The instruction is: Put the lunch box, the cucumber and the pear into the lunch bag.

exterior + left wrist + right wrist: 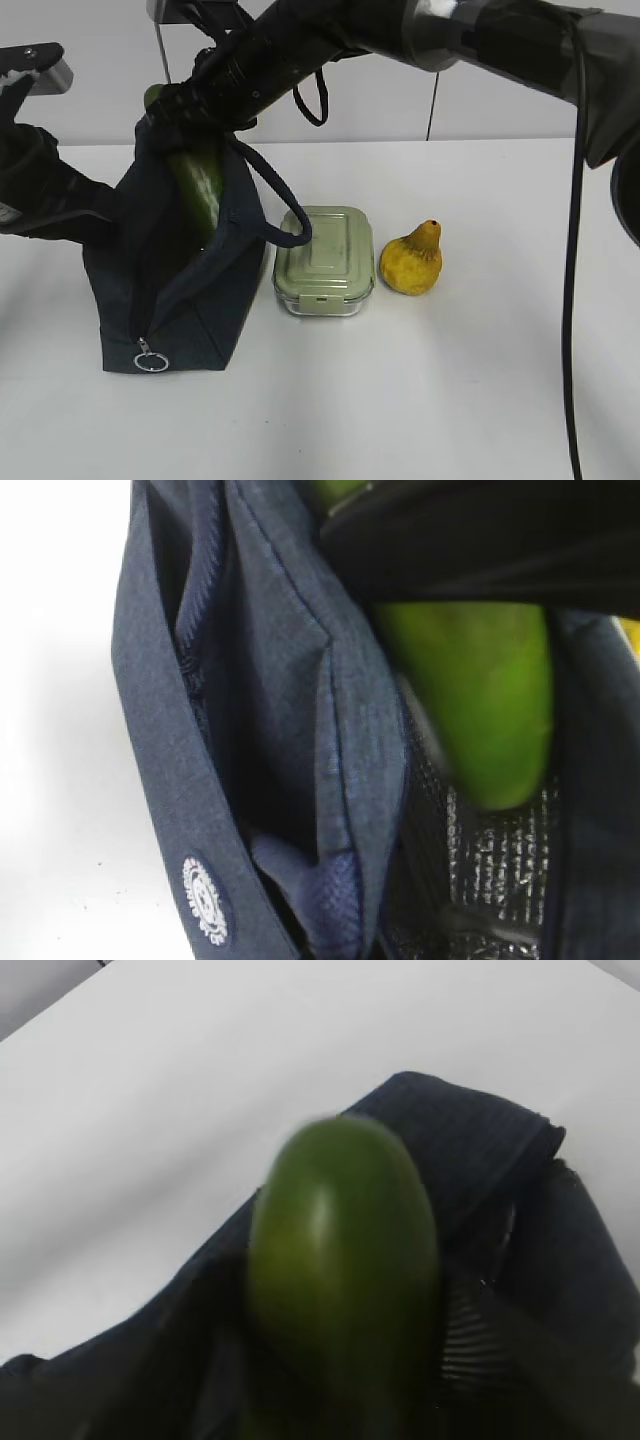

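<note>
Cucumber (200, 185) stands nearly upright, its lower end inside the open lunch bag (200, 320), its top between the right gripper's opening jaws. Lunch box (324, 261) sits just beside the bag, pear (413, 262) beyond it. Left gripper (28, 75) is at the bag's far side; its jaw state cannot be told.

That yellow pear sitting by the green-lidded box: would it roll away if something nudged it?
Probably it would wobble or topple rather than roll far: the pear stands on a broad base with a narrow neck. Its bumpy skin likely grips well. It looks firm, not floppy.
</note>
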You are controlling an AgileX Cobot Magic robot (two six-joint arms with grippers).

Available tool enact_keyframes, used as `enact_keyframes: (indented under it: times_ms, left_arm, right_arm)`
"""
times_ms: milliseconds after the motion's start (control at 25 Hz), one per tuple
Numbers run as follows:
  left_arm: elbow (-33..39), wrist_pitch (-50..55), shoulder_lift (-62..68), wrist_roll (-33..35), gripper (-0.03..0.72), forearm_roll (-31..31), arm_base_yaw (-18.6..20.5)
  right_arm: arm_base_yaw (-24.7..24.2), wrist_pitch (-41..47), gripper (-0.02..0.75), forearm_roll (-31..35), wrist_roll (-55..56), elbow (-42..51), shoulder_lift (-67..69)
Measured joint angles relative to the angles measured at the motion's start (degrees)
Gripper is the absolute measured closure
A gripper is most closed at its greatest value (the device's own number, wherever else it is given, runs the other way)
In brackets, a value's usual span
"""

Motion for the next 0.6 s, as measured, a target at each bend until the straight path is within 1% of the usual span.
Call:
enact_keyframes:
  times_ms: [80, 120, 160, 240, 320, 440, 520, 600]
  left_arm:
    - [0.0, 0.0, 0.0, 0.0, 0.701, 0.0, 0.0]
    - [0.0, 0.0, 0.0, 0.0, 0.701, 0.1, 0.0]
    - [0.0, 0.0, 0.0, 0.0, 0.701, 0.1, 0.0]
    - [0.0, 0.0, 0.0, 0.0, 0.701, 0.1, 0.0]
    - [0.0, 0.1, 0.0, 0.0, 0.701, 0.1, 0.0]
    - [0.0, 0.2, 0.0, 0.0, 0.701, 0.1, 0.0]
    - [0.0, 0.2, 0.0, 0.0, 0.701, 0.1, 0.0]
    - [0.0, 0.2, 0.0, 0.0, 0.701, 0.1, 0.0]
  right_arm:
    - [-0.1, 0.3, 0.169, 0.4, 0.1, 0.0, 0.0]
    - [-0.5, 0.8, 0.132, 0.4, 0.2, 0.0, -0.1]
    - [-0.7, 1.6, 0.115, 0.2, 0.6, 0.0, -0.4]
    - [-1.6, 4.3, 0.121, -2.3, 2.6, 0.0, -1.4]
    - [-3.3, 7.6, 0.158, -6.7, 5.7, 0.0, -2.9]
    - [-6.8, 13.8, 0.185, -15.6, 12.2, 0.0, -4.4]
    - [-9.5, 18.3, 0.189, -21.8, 16.4, 0.0, -4.7]
    - [-12.0, 21.2, 0.193, -25.3, 19.0, 0.0, -4.8]
